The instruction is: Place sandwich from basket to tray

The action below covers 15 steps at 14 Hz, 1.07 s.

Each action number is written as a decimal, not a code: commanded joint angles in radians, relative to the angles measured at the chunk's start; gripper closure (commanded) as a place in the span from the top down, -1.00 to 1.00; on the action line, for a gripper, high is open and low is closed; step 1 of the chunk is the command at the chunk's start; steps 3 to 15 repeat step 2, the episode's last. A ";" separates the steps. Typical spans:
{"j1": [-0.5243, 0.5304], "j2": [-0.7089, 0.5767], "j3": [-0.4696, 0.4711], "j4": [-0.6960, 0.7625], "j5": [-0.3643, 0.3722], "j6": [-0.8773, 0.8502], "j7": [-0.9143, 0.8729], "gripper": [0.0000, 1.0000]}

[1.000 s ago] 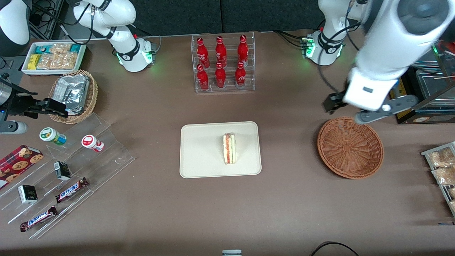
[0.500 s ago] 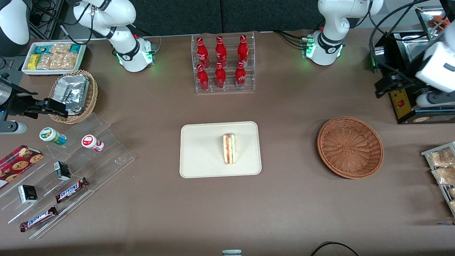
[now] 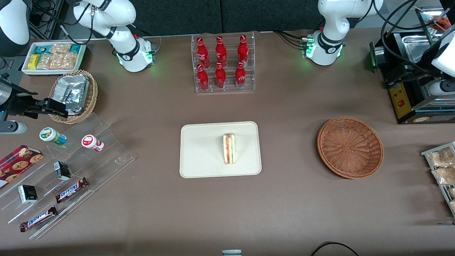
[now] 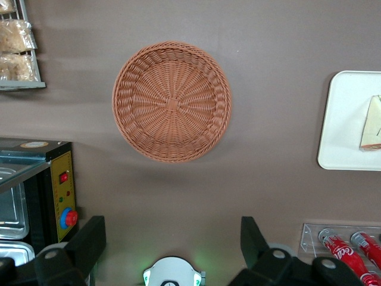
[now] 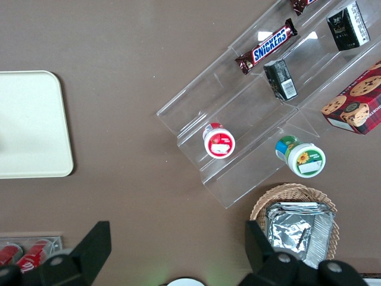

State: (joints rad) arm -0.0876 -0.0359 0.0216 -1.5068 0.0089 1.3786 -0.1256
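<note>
The sandwich point(image 3: 229, 148) stands on its edge on the cream tray point(image 3: 199, 149) in the middle of the table, with red and green filling showing. The reddish-brown wicker basket point(image 3: 330, 142) is empty and sits beside the tray, toward the working arm's end. My gripper point(image 3: 396, 74) is open and empty. It hangs high over the bare table beside the black appliance, farther from the front camera than the basket and apart from it. The left wrist view shows the open gripper point(image 4: 172, 241), the empty basket point(image 4: 172, 101), the tray's end point(image 4: 345, 119) and the sandwich point(image 4: 372, 122).
A clear rack of red bottles point(image 3: 223, 64) stands at the back middle. A black appliance point(image 3: 405, 103) and a rack of snack packets point(image 3: 440, 167) are at the working arm's end. Clear shelves with candy bars point(image 3: 71, 167) and a foil-packet basket point(image 3: 73, 94) are at the parked arm's end.
My gripper has moved away from above the basket toward the working arm's end of the table, now over the bare table beside the black appliance. The sandwich, tray and basket have not moved.
</note>
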 commanded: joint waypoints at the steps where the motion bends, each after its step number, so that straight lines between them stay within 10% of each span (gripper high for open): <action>1: -0.020 -0.003 -0.002 0.008 -0.006 0.008 0.012 1.00; 15: -0.018 -0.006 -0.002 0.008 -0.006 0.007 0.014 1.00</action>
